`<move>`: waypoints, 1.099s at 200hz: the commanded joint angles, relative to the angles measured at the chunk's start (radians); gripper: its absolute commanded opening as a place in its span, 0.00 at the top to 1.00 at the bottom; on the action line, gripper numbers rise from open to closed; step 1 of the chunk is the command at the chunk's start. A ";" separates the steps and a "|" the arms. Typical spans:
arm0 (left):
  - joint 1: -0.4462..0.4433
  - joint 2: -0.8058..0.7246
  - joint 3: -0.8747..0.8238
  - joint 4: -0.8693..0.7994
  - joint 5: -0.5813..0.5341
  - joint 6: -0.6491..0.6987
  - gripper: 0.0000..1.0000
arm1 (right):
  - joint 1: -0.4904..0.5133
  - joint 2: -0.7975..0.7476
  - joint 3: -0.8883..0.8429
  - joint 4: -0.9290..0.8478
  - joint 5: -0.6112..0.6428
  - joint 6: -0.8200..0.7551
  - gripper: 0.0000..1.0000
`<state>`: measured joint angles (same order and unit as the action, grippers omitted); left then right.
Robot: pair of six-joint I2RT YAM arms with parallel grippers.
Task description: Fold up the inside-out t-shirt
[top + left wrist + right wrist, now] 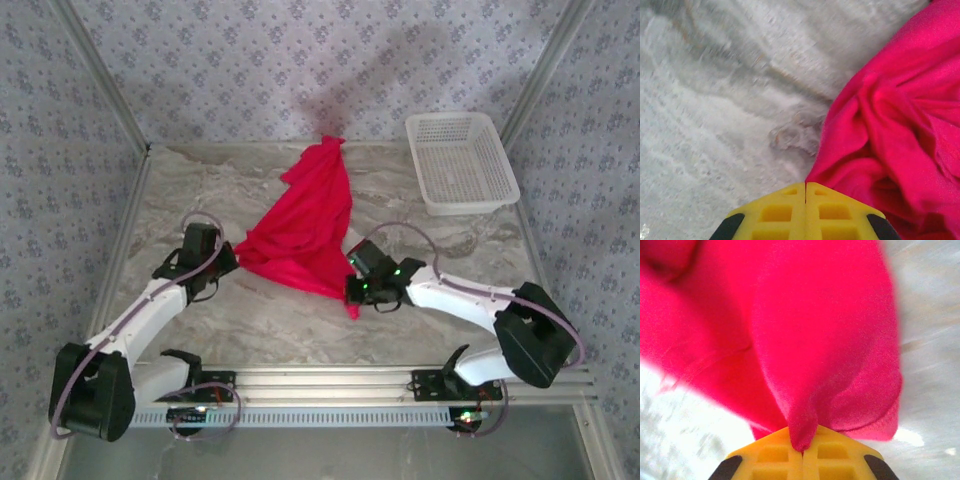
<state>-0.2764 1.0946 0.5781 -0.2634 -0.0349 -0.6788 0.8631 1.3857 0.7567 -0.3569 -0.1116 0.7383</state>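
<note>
Shirt: the red shirt (305, 225) lies mid-table (300, 335), bunched into a rough triangle, with a narrow tail running to the far edge and its wide near side strung between my two grippers.
Basket: a white basket (462, 162) sits at the far right, apart from the cloth.
Left gripper: my left gripper (805, 186) is at the shirt's left corner with its pads together. The cloth (890, 130) draws to a point right at their seam, so I judge this a thin nip on the edge.
Right gripper: my right gripper (802, 447) is clamped on a thick fold of shirt (815, 330) at the near right corner. A flap droops just beside it.
Handling: light, limp and creasing easily. It will sag and drag on the table, not hold a shape.
Where to hold: edges and corners, pinched through one layer, and well apart so the panel spreads flat. A bunched fold like the right one risks a crooked crease.
Risk: the left nip looks shallow and could slip under tension.
</note>
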 commanded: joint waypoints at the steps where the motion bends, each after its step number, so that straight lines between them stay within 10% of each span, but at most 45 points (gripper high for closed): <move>1: 0.005 0.044 0.000 0.027 0.018 -0.029 1.00 | 0.088 0.051 0.038 0.024 -0.081 0.027 0.67; 27: 0.005 0.102 0.045 -0.018 0.017 -0.007 1.00 | 0.046 0.112 0.188 -0.126 0.060 -0.045 0.35; 122: 0.006 0.051 0.039 -0.074 0.011 0.007 1.00 | -0.082 0.632 0.762 -0.184 0.013 -0.122 0.41; 140: 0.006 0.045 0.031 -0.066 0.014 0.005 1.00 | -0.080 0.690 0.838 -0.195 0.019 -0.118 0.53; 168: 0.006 0.050 0.029 -0.062 0.018 0.013 1.00 | -0.086 0.697 0.958 -0.239 0.042 -0.117 1.00; 220: 0.006 0.073 0.030 -0.043 0.027 0.018 1.00 | -0.100 0.700 1.329 -0.260 0.156 -0.139 1.00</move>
<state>-0.2749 1.1618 0.6144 -0.3138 -0.0265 -0.6781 0.7765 2.1021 1.8889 -0.6205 -0.0414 0.6258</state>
